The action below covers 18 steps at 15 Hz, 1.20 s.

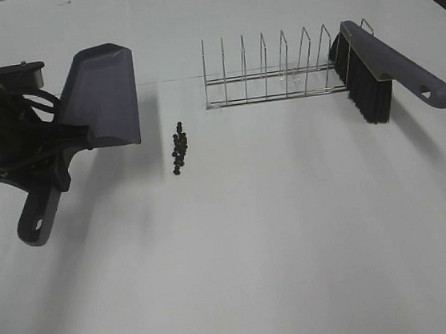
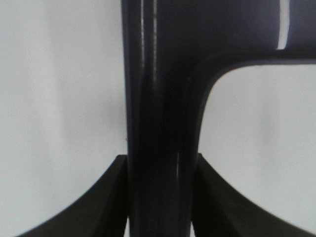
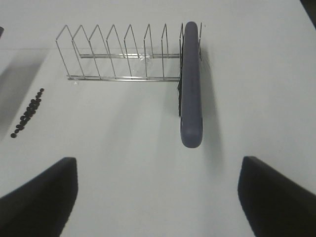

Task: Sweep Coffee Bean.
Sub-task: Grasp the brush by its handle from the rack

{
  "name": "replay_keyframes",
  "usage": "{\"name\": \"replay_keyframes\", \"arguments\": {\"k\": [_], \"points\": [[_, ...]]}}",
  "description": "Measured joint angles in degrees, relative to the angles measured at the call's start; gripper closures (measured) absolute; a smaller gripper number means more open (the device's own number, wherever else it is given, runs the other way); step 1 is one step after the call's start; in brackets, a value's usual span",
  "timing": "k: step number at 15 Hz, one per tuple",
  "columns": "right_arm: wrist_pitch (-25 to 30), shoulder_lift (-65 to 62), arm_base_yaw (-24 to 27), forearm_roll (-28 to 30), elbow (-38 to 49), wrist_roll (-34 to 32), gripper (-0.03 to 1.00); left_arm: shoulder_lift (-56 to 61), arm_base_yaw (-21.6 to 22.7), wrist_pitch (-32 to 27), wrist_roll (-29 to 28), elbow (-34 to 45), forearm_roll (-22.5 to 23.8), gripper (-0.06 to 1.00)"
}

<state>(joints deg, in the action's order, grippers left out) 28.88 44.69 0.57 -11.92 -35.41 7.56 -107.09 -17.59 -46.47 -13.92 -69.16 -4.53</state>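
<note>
Exterior high: dustpan (image 1: 104, 96) is clamped by its handle in left gripper (image 2: 160, 197), near coffee bean (image 1: 178, 148) for catching; brush (image 1: 384, 64) is racked, faced by wide-open right gripper (image 3: 158, 165) for pickup.

1. Bright, even light washes out the white tabletop (image 1: 297, 247).
2. Soft, faint shadows lie beside the brush (image 3: 190, 84) ahead of the right claw (image 3: 158, 160).
3. The handle (image 2: 158, 98) inside the left claw (image 2: 160, 158) is blurred, streaked with glare.

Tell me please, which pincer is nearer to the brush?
Right. The right pincer, open, faces the brush directly, apart from it. The left pincer, shut on the dustpan, is across the table, beyond the coffee beans and the wire rack.
</note>
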Motion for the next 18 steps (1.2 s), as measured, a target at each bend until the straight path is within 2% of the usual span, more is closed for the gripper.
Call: {"name": "replay_keyframes", "arguments": {"k": [2, 3, 4, 6, 10, 12, 13, 18], "points": [[-0.17, 14.73, 0.00, -0.11, -8.25, 0.23, 0.23, 0.00, 0.00, -0.17, 0.17, 0.00, 0.06, 0.63], [1.55, 27.22, 0.00, -0.11, -17.25, 0.69, 0.23, 0.00, 0.00, -0.29, 0.17, 0.00, 0.06, 0.63], [3.61, 33.23, 0.00, -0.11, -22.86, 0.69, 0.23, 0.00, 0.00, -0.34, 0.17, 0.00, 0.06, 0.63], [7.56, 41.25, 0.00, 1.15, -31.34, 0.69, 0.24, 0.00, 0.00, -0.34, 0.17, 0.00, 0.11, 0.63], [18.45, 59.82, 0.00, 6.02, -54.95, 0.69, 0.38, 0.00, 0.00, -0.69, 0.17, 0.00, 0.11, 0.63], [21.60, 65.60, 0.00, 6.19, -62.74, 0.69, 0.40, 0.00, 0.00, -0.97, 0.23, 0.00, 0.11, 0.63], [24.81, 70.99, 0.00, 6.30, -69.90, 0.69, 0.40, 0.00, 0.00, -1.09, 0.40, 0.00, 0.11, 0.63], [32.77, 87.03, 0.00, 8.71, -87.95, 0.69, 0.45, 0.00, 0.00, -1.26, 0.40, 0.00, 0.29, 0.63]]}}
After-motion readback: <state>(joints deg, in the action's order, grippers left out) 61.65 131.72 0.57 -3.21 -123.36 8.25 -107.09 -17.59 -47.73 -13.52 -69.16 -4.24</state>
